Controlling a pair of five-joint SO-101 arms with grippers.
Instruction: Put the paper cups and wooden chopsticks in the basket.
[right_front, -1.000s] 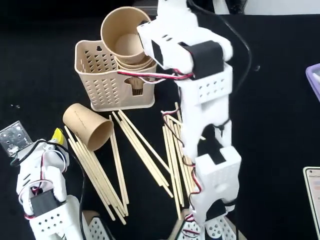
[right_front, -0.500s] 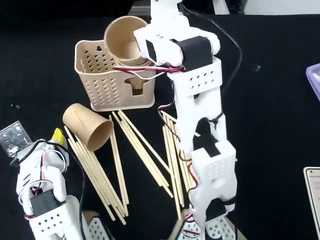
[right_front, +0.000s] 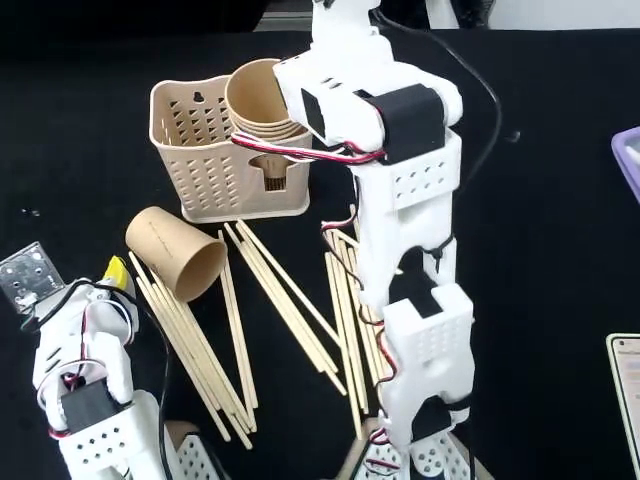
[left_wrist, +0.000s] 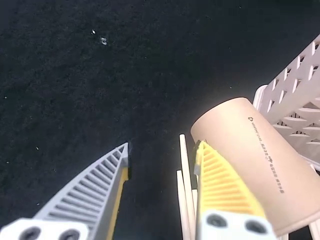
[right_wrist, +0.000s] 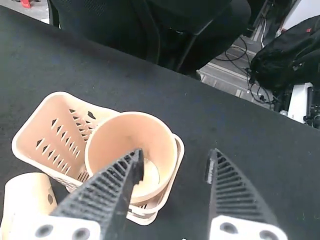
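Note:
A beige slotted basket (right_front: 215, 175) stands at the back of the black table, with a stack of paper cups (right_front: 262, 100) in its right corner. My right gripper (right_wrist: 172, 162) is open just above that stack (right_wrist: 131, 150), whose top rim passes between its fingers. The right arm (right_front: 400, 140) stretches over the table's middle. One more paper cup (right_front: 175, 252) lies on its side in front of the basket. Wooden chopsticks (right_front: 285, 295) lie scattered in bundles around it. My left gripper (left_wrist: 162, 150) is open low at the near left, with the lying cup (left_wrist: 255, 150) beside its yellow finger.
A purple tray edge (right_front: 630, 155) and a phone sit at the table's right side. Some chopsticks (right_front: 345, 320) lie partly under the right arm. Beyond the table's far edge are a chair and a black bag (right_wrist: 285, 55).
The cup held tilted above the basket came down and now sits nested on the stack. The right arm shifted slightly over the basket. The left arm stayed still.

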